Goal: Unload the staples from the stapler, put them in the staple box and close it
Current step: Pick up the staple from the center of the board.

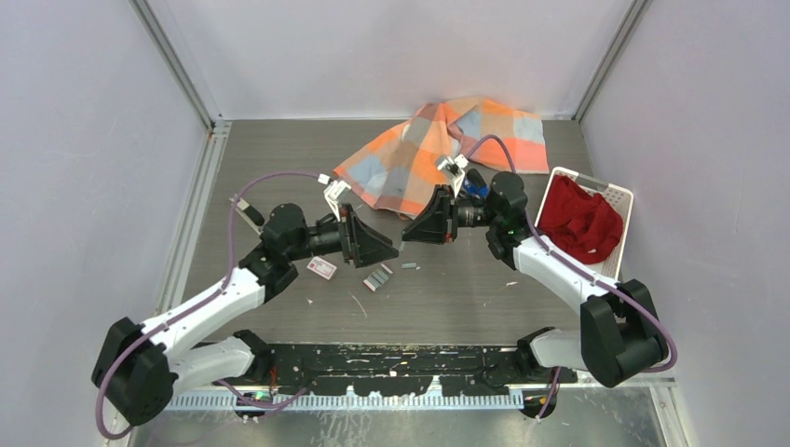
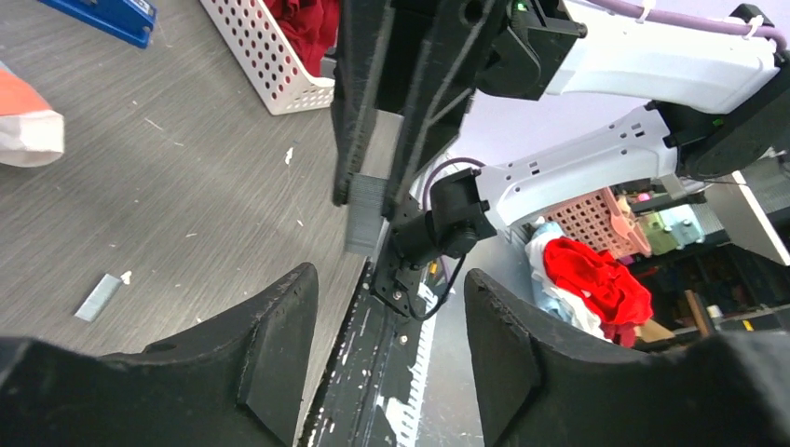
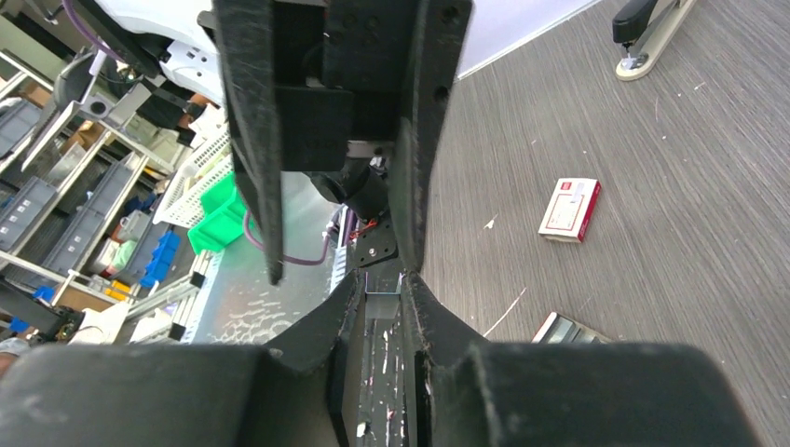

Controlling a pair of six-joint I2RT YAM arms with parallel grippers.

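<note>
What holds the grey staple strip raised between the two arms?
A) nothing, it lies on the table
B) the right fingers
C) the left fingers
B: the left wrist view shows the right fingers pinching the staples, while the left fingers stand open and empty.

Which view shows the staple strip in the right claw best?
Left wrist: the strip shows lengthwise, clamped in the right claw. Right wrist gives only a sliver between its own fingers; top view, too small to tell.

Checked cloth (image 1: pixel 438 149) far back on the surface (image 1: pixel 466 303), red cloth (image 1: pixel 579 223) in 1 white basket (image 1: pixel 619 197), white-and-red packet (image 1: pixel 321 268).
</note>
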